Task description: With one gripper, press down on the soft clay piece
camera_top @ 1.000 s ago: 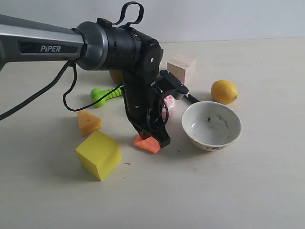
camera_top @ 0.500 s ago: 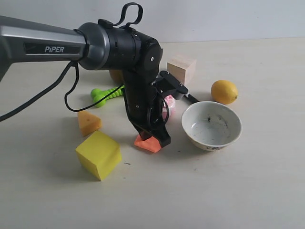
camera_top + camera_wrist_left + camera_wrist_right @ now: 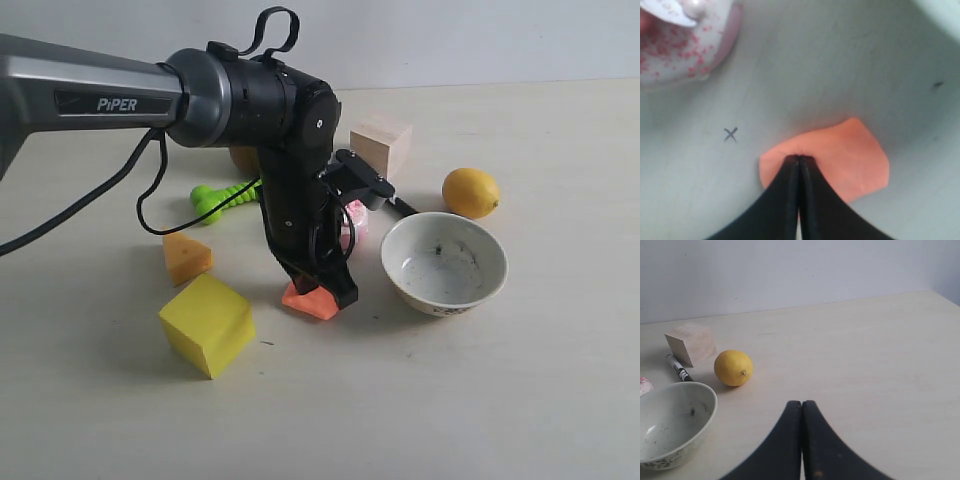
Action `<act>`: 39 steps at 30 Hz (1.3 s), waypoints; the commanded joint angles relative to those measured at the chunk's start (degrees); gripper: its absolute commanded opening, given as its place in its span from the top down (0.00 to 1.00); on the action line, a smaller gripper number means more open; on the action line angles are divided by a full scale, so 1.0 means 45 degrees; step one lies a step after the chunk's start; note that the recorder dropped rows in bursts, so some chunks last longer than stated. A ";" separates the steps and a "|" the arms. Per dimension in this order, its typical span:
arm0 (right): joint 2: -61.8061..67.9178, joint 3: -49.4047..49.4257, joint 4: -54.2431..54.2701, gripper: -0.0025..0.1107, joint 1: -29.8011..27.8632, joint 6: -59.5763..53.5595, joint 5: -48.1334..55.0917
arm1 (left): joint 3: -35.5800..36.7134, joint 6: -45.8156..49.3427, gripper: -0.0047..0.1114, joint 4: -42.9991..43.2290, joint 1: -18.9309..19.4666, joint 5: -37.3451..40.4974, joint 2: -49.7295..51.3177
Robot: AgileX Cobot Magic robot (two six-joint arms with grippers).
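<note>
The soft clay piece, a flat orange-salmon slab, lies on the table between the yellow cube and the bowl. My left gripper points straight down onto it, jaws shut, tips resting on the clay's top. In the left wrist view the shut tips of the left gripper sit on the clay near one edge, and the clay dimples around them. My right gripper is shut with nothing in it, above bare table away from the clay; it does not show in the exterior view.
A yellow cube and a cheese wedge lie left of the clay. A white bowl stands right of it, with a lemon, a wooden block and a marker behind. The pink cake sits close behind the left arm; a green toy lies further back.
The left arm has shifted very slightly down while its shut tips stay on the clay. Nothing else has moved.
</note>
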 commanded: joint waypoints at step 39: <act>-0.0080 0.0064 0.0004 0.98 -0.0055 0.0007 -0.0088 | 0.0290 -0.0048 0.70 -0.0322 -0.0090 -0.0565 0.0706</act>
